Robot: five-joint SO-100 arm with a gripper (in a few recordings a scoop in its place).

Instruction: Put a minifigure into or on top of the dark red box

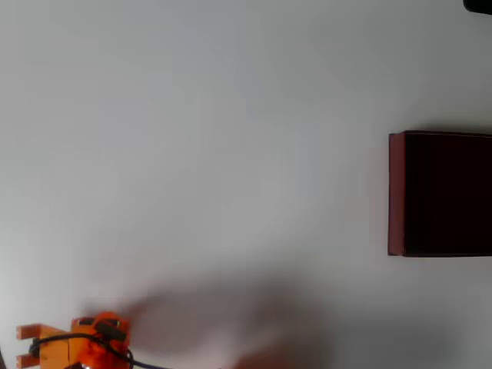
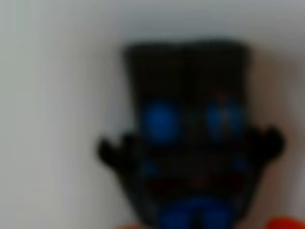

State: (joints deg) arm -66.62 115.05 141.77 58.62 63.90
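A: Going left to right in the overhead view, what is there?

B: The orange arm [image 1: 77, 344] sits at the bottom-left corner; its shadow smears rightward over the table [image 1: 231, 138]; the box [image 1: 440, 194] stands at the right edge, well apart from the arm, its dark inside showing nothing.

A: And the figure?

B: The wrist view has it up close, a blurred dark shape with blue patches [image 2: 190, 138], lying on pale surface (orange slivers at the bottom edge are likely gripper parts); whether the gripper is open or has hold of it, I cannot tell.

A: Progress?

B: Early, I judge; carrying across and release remain.

A: Surroundings?

B: Plain white tabletop; a dark scrap at the top-right corner.
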